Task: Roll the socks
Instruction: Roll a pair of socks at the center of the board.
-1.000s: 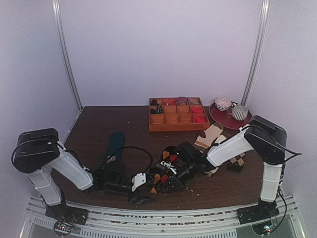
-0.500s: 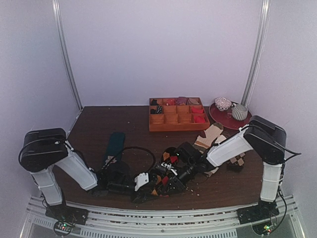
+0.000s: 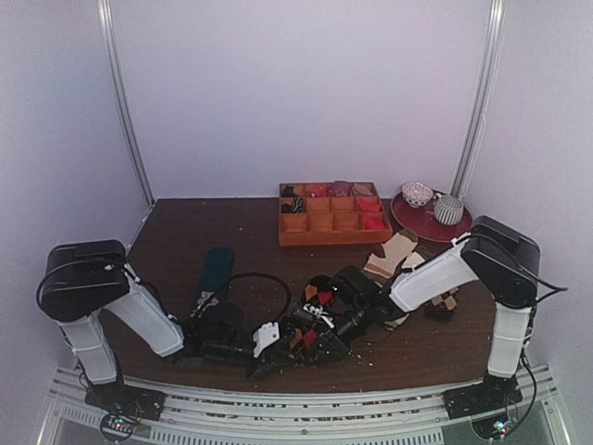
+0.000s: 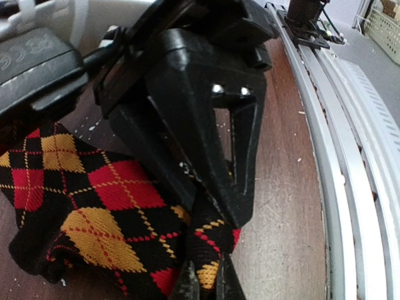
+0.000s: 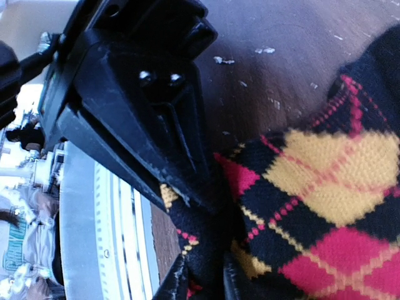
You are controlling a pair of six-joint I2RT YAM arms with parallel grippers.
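**A:** Where are the socks, and what have you got hold of?

**B:** The socks [image 3: 313, 326] lie bunched near the near edge of the table [image 3: 185, 232], between my two arms. My left gripper [image 4: 206, 284] is pinched tight on a fold at their edge. My right gripper [image 5: 203, 281] stands narrow, with another fold of the same argyle knit between its fingers. The two grips sit just beside each other.

**A:** How do you expect them to handle?

**B:** Light, soft and stretchy, I'd say, and not slippery, since the knit catches on my fingers. They have no stiffness, so any roll will sag or spring loose once I let go. I would take them through the full thickness at an edge, both layers together, rather than snag a single layer.

**A:** Any containers about?

**B:** A wooden tray [image 3: 334, 241] sits far of centre, divided into compartments. Small bundles fill its far row, dark at the left and reddish further right, with red ones down the right-hand column. The middle compartments look bare. Right of it, a red plate [image 3: 415, 223] carries a patterned white cup [image 3: 417, 193] and a grey ribbed cup [image 3: 448, 210].

**A:** Other socks?

**B:** A teal sock [image 3: 215, 269] lies to the left. A brown-and-beige sock [image 3: 394, 252] lies to the right, beside my right arm.
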